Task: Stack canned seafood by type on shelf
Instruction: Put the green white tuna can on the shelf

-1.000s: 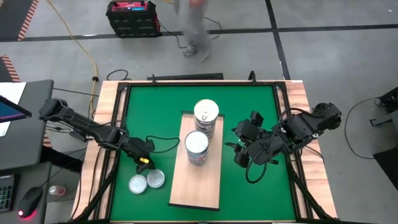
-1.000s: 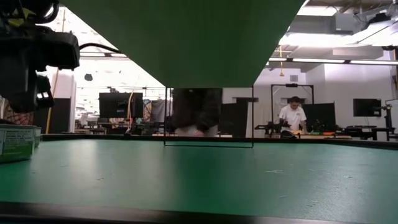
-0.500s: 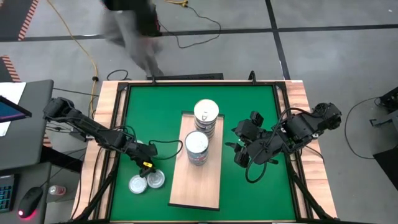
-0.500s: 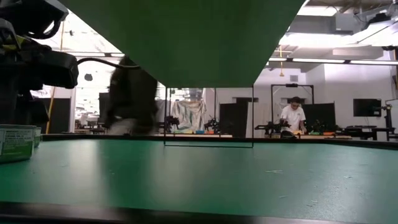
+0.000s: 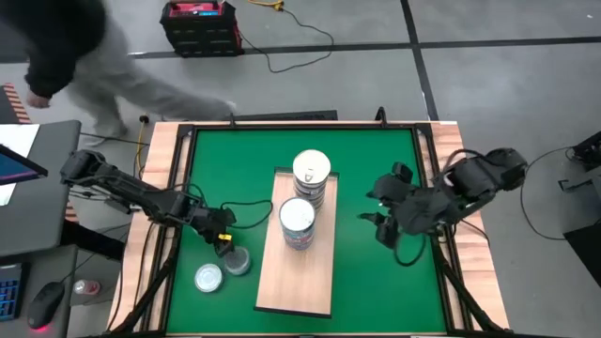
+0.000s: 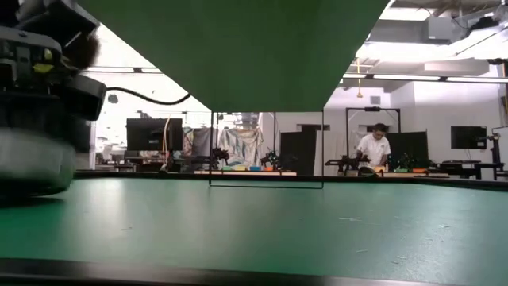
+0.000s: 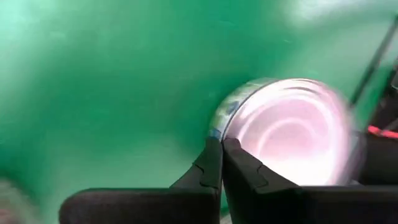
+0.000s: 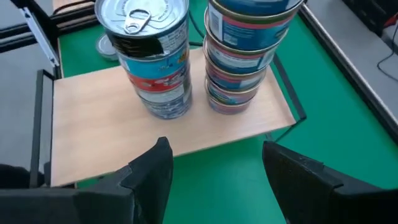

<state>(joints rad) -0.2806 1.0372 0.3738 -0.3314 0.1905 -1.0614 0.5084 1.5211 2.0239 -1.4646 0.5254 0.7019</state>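
Two stacks of canned seafood (image 5: 311, 175) (image 5: 297, 223) stand on the pale wooden shelf (image 5: 296, 282); the right wrist view shows them as a silver-topped stack (image 8: 152, 56) and a blue-rimmed one (image 8: 245, 50). On the green mat left of the shelf lie two loose cans. One sits flat (image 5: 208, 277). The other (image 5: 238, 262) is blurred and turned, its round face (image 7: 289, 130) toward the left wrist camera. My left gripper (image 5: 223, 239) is shut just beside that can. My right gripper (image 8: 214, 155) hovers open above the mat right of the shelf, holding nothing. My left gripper's shut fingertips (image 7: 214, 152) stand at the rim (image 7: 219, 124) of the blurred loose can, coming down at a slant from the table's left. Nothing shows between the fingers. Whether the tips touch the rim or only stand beside it, I cannot tell.
Free green mat (image 5: 376, 291) lies on the shelf's right and near sides. A raised black rim (image 5: 164, 150) frames the mat. A person (image 5: 66, 56) moves past the table's far left corner; another stands far back in the room (image 6: 375, 147).
My left gripper has dipped toward the loose cans and rolled. The can nearer the shelf has shifted toward the far edge and turned, and is now blurred in the low view; the other can stayed. My right gripper has drawn back toward the table's right edge.
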